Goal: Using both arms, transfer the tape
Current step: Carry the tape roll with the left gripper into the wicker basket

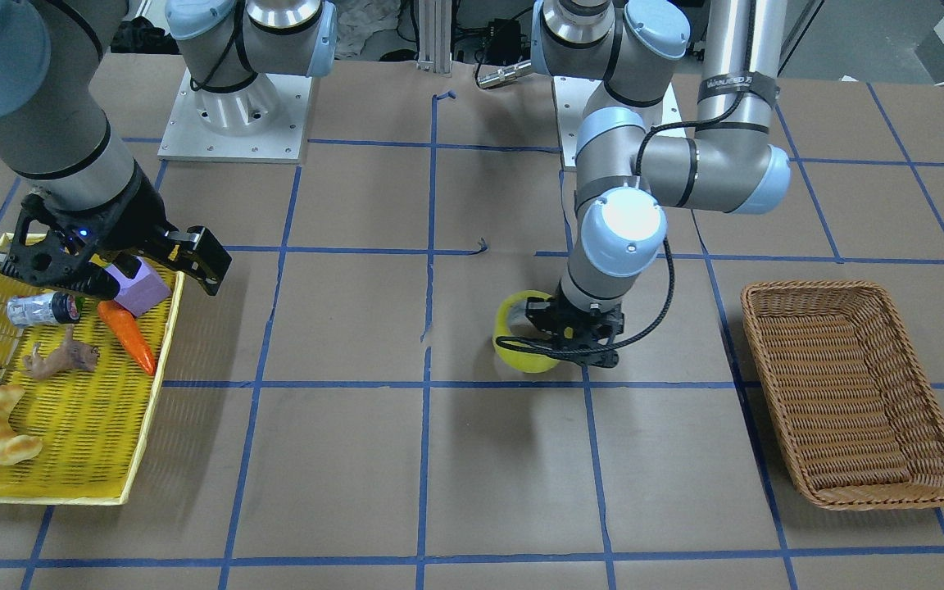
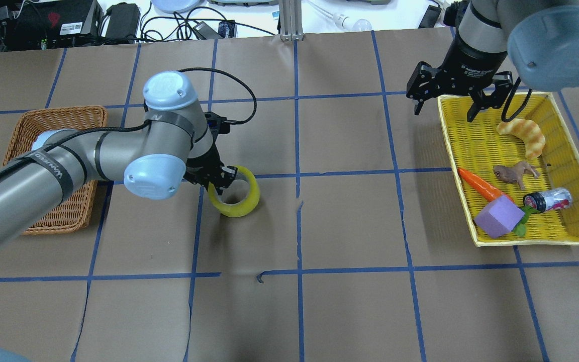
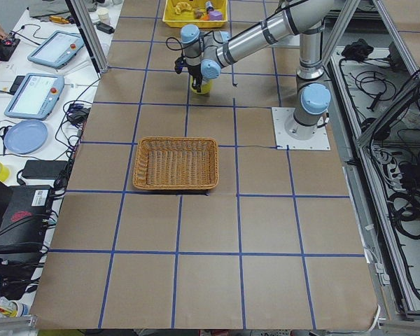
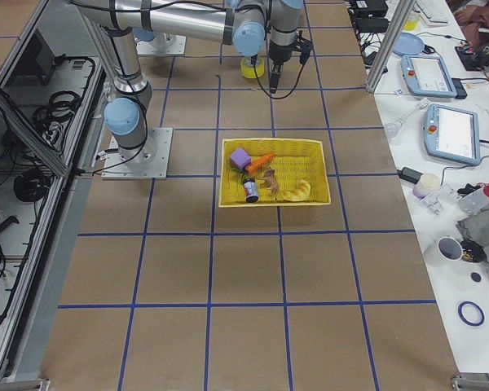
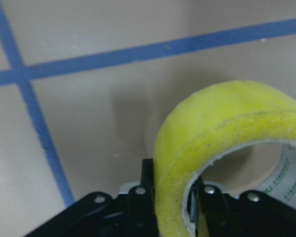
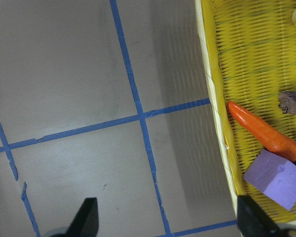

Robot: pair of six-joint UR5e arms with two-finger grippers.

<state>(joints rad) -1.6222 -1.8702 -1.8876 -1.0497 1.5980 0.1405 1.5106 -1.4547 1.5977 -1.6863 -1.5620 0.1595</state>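
The yellow-green tape roll (image 2: 242, 203) sits tilted, low over the brown table, left of centre in the overhead view. My left gripper (image 2: 219, 183) is shut on its wall. In the left wrist view the tape (image 5: 212, 128) fills the lower right, with one finger (image 5: 140, 197) outside the ring and the other inside it. The front view shows the same grasp on the tape (image 1: 517, 348). My right gripper (image 2: 444, 111) is open and empty, above the left edge of the yellow tray (image 2: 520, 241), far from the tape.
A brown wicker basket (image 2: 53, 113) stands left of my left arm. The yellow tray holds a carrot (image 2: 480, 185), a purple block (image 2: 500, 217), a croissant (image 2: 523, 133), a toy animal (image 2: 513, 173) and a small bottle (image 2: 551, 198). Blue tape lines grid the table.
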